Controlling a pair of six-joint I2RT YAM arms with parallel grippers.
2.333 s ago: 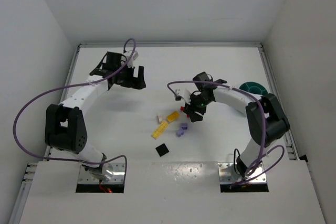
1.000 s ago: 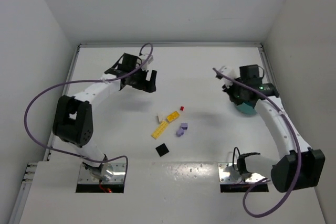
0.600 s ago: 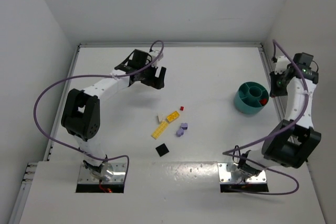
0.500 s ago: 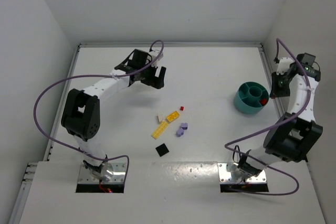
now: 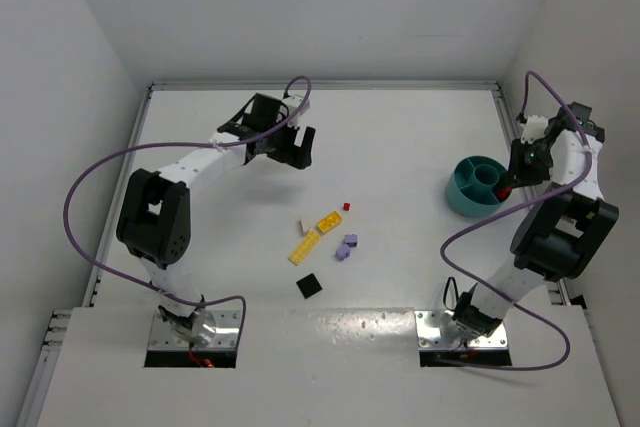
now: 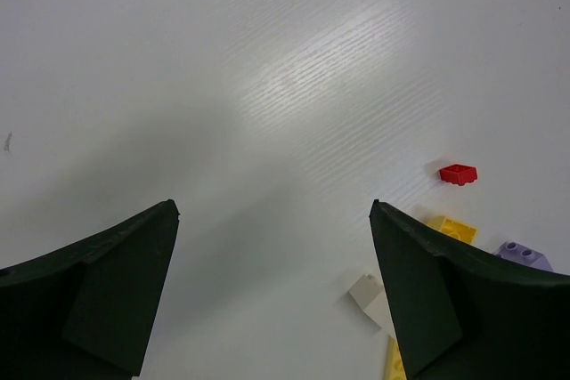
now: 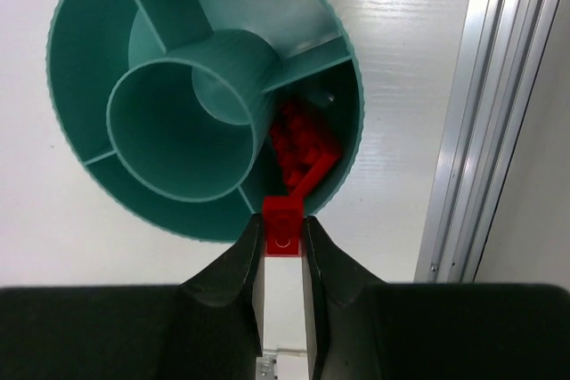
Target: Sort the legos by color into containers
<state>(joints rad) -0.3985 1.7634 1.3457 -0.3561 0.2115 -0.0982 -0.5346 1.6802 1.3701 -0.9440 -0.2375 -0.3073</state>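
Observation:
The round teal dish (image 5: 470, 192) stands at the table's right side; one compartment holds several red legos (image 7: 303, 141). My right gripper (image 7: 283, 242) hangs over the right rim of the dish (image 7: 85, 104), beside that compartment, shut on a small red brick (image 7: 283, 229). Loose legos lie mid-table: a tiny red one (image 5: 347, 206), a yellow brick (image 5: 328, 220), a long yellow plate (image 5: 305, 245), a white one (image 5: 303, 224), a pale purple one (image 5: 347, 246) and a flat black square (image 5: 310, 286). My left gripper (image 6: 276, 295) hovers open behind them, nothing between its fingers.
A metal rail (image 7: 481, 113) runs along the table's right edge, close to the right of the dish. White walls enclose the table at the back and on both sides. In the left wrist view the red brick (image 6: 458, 173) lies beyond the right finger and the white brick (image 6: 368, 295) just inside it.
My right arm swung from the middle of the table out to the dish with the red brick and now hangs over its right side. The left arm shifted right, then stopped.

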